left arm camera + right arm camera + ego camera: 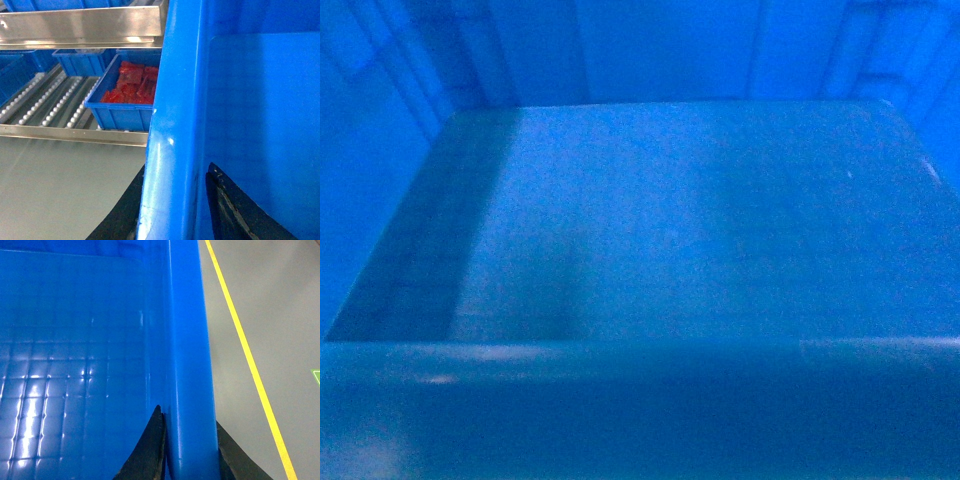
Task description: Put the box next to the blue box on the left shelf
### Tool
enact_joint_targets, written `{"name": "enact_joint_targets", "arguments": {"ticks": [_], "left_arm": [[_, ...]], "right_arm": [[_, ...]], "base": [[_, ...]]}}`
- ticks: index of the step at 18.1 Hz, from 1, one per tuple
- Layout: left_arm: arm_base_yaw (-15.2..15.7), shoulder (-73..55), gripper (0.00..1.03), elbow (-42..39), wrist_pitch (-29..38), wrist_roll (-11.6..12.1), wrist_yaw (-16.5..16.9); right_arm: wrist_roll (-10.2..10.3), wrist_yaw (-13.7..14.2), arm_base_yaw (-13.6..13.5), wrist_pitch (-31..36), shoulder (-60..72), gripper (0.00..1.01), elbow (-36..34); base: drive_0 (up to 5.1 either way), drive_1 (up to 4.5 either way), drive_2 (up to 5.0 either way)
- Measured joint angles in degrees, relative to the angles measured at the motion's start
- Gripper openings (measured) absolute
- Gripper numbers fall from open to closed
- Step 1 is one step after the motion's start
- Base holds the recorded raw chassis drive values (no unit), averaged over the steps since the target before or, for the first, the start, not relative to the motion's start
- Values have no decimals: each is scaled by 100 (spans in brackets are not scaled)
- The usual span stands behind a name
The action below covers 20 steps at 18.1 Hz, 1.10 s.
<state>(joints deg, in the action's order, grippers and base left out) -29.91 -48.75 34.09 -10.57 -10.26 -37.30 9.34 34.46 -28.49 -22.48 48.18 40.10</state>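
The box (690, 230) fills the whole head view, held up in front of the robot between the two arms and not yet on the left shelf (55, 102). It is empty, so I judge it rather light for its size, and the thick rim and hard plastic walls should make it stiff. The plastic is smooth and shiny, so it may slip if the hold is weak. The left gripper (172, 200) is clenched over the left rim, one finger outside the wall and one inside. The right gripper (190, 450) grasps the right rim in the same way. The rims on opposite sides look like the best place to hold, because the load stays balanced. On the roller deck stands a blue box with red parts (127, 97), and free rollers lie to its left.
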Motion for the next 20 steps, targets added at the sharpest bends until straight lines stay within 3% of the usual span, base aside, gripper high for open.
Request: {"name": "enact_joint_targets", "arguments": {"ticks": [20], "left_arm": [[0,2,30,0,-9,-2,0]], "right_arm": [[-2,2,0,0,4,12,0]], "base": [[-505,240,240]]}}
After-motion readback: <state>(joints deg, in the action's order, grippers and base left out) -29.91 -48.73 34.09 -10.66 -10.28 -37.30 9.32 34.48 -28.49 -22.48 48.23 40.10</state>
